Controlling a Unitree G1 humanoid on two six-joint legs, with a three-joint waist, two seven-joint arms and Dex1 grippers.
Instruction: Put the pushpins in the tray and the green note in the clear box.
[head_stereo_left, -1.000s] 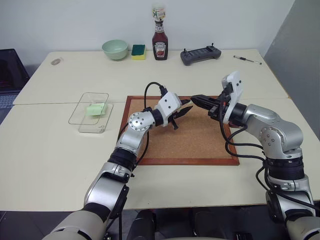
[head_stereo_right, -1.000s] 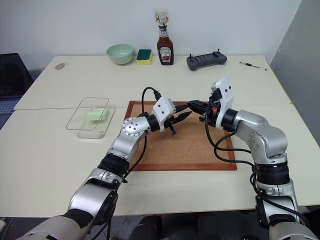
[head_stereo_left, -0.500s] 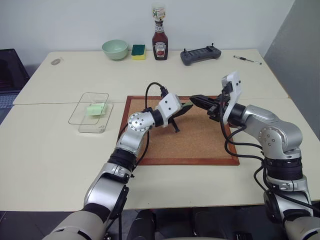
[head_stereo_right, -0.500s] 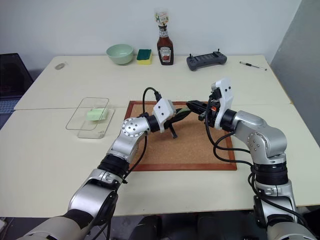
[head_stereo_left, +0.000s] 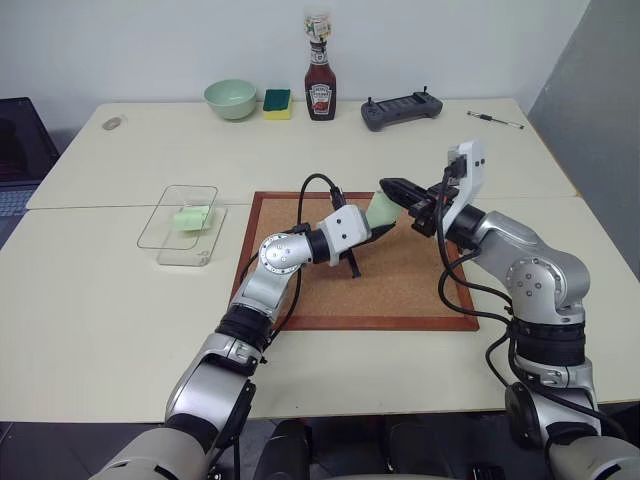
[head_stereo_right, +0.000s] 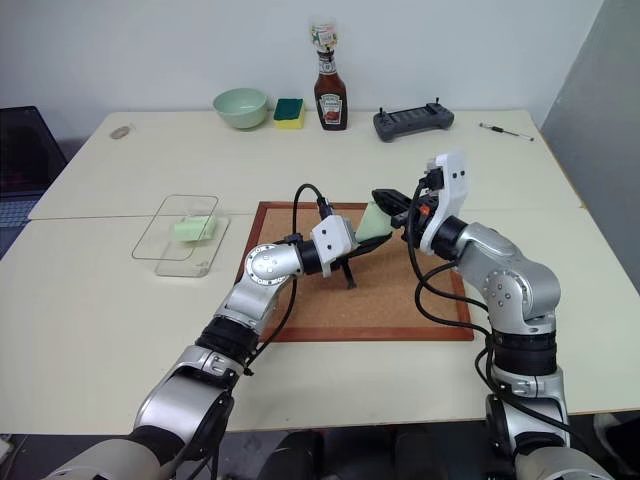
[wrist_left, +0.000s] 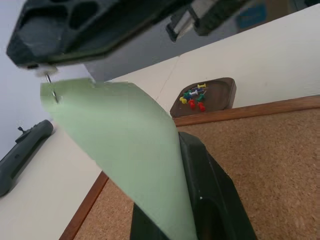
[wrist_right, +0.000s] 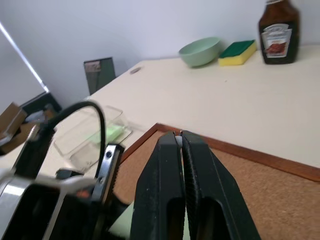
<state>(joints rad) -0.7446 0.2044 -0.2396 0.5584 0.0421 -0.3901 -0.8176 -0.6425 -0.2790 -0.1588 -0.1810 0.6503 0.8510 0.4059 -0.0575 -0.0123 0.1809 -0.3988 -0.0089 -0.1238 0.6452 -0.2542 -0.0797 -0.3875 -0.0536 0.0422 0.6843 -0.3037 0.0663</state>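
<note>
**Note lifted, last pin coming out**

The left gripper (head_stereo_left: 385, 222) is clenched on the green note (head_stereo_right: 374, 221), held up above the corkboard (head_stereo_left: 400, 290). The right gripper (head_stereo_left: 392, 186), jaws pressed together, pinches a pushpin (wrist_left: 52, 89) at the note's corner. Other pushpins (wrist_left: 194, 96) already lie in the tray (wrist_left: 226, 90). Left to do, as I judge: drop this pin there and carry the note to the clear box (head_stereo_left: 180, 225) at far left.

Appears a lab or office test room: plain white wall (head_stereo_left: 150, 40), cream table (head_stereo_left: 100, 300) with cork board (head_stereo_left: 400, 280), handheld controller (head_stereo_left: 402, 108), laptop (head_stereo_left: 20, 150) at edge.
</note>
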